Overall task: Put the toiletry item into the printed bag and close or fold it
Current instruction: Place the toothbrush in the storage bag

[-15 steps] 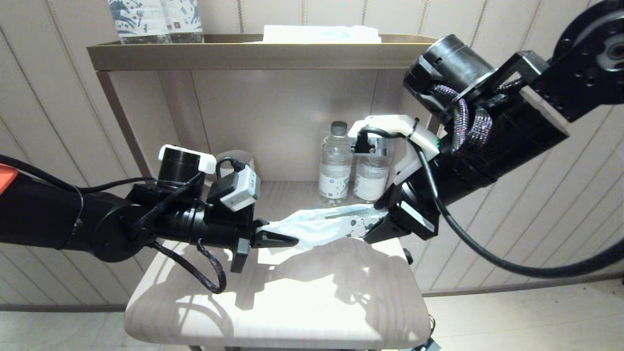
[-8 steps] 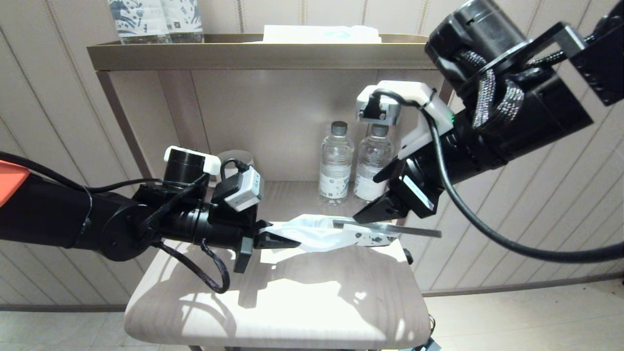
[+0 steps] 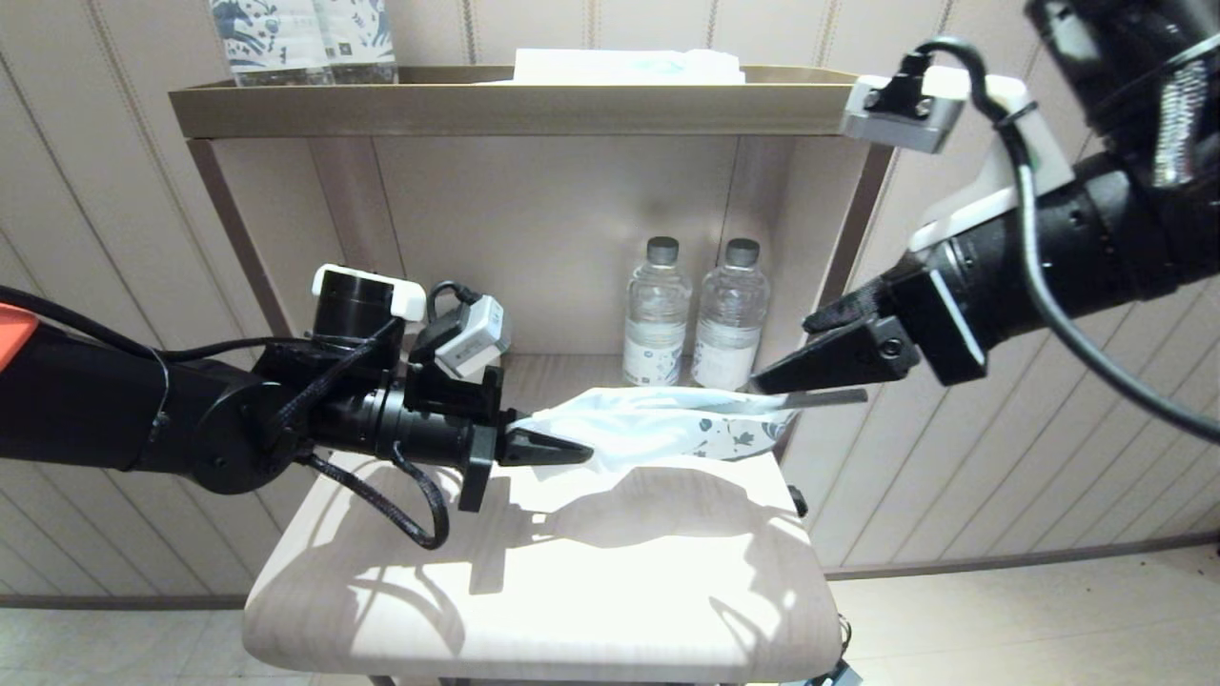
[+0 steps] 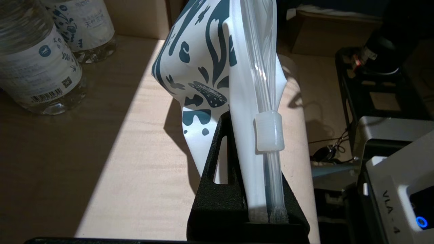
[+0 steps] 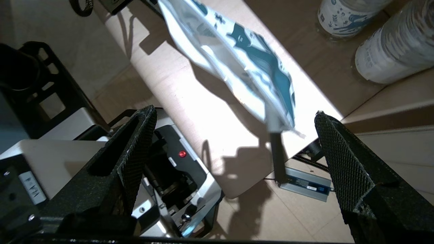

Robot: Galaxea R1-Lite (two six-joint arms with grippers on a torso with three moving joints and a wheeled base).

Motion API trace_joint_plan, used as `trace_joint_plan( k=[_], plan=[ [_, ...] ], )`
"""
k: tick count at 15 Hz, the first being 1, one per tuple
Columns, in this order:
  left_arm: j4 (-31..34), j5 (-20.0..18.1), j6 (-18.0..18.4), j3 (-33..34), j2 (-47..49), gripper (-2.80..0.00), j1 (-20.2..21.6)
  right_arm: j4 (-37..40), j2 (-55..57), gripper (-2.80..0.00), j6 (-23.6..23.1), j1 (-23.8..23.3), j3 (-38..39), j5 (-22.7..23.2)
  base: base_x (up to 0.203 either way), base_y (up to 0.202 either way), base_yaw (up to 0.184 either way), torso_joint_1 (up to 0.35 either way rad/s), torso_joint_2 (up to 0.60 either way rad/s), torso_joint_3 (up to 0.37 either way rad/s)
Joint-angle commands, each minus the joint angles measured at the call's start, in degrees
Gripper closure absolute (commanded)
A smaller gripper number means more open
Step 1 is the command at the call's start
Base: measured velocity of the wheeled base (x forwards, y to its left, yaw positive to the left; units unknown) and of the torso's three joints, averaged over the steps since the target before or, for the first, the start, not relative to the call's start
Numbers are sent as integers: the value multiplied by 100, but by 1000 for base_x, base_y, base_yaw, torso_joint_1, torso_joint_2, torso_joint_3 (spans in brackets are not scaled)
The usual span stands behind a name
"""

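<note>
The printed bag (image 3: 658, 429) hangs level above the small table, a white pouch with dark blue leaf print (image 4: 217, 51) at its far end. My left gripper (image 3: 548, 446) is shut on the bag's near end beside the zip strip and its white slider (image 4: 268, 131). The pale grey toothbrush (image 3: 827, 396) lies mostly inside the bag, and its handle end pokes out past the printed end (image 5: 278, 159). My right gripper (image 3: 810, 357) hovers open just above and to the right of that handle end, holding nothing (image 5: 234, 113).
Two water bottles (image 3: 656, 319) (image 3: 729, 314) stand at the back of the lower shelf, close behind the bag. The top tray (image 3: 515, 105) carries blue-patterned packages (image 3: 305, 38) and a flat white packet (image 3: 629, 65). The table's front (image 3: 572, 591) lies below the bag.
My right gripper has let go at the bag's mouth and drawn back up and to the right. The toothbrush stays in the bag with its handle end sticking out. The left gripper keeps its hold.
</note>
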Motion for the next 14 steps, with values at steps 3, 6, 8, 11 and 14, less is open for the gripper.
trace_joint_plan(
  k=[3, 6, 8, 11, 14],
  plan=[
    [16, -298, -450, -169, -114, 0, 82, -373, -1164, -280, 10, -968, 1052, 796, 0, 0, 0, 0, 0, 0],
    [3, -419, -887, -336, -70, 0, 99, -708, -1558, -280, -75, -1821, 1741, 2158, 0, 0, 0, 0, 0, 0],
    [43, -489, -1019, -414, -87, 0, 185, -985, -1556, -280, -313, -1991, 2108, 2442, 0, 0, 0, 0, 0, 0],
    [43, -726, -1443, -609, -80, 0, 319, -1451, -1325, -280, -670, -1990, 2505, 2478, 0, 0, 0, 0, 0, 0],
    [37, -993, -1664, -750, -70, 0, 451, -1928, -934, -280, -1101, -2000, 2878, 2680, 0, 0, 0, 0, 0, 0]
  ],
)
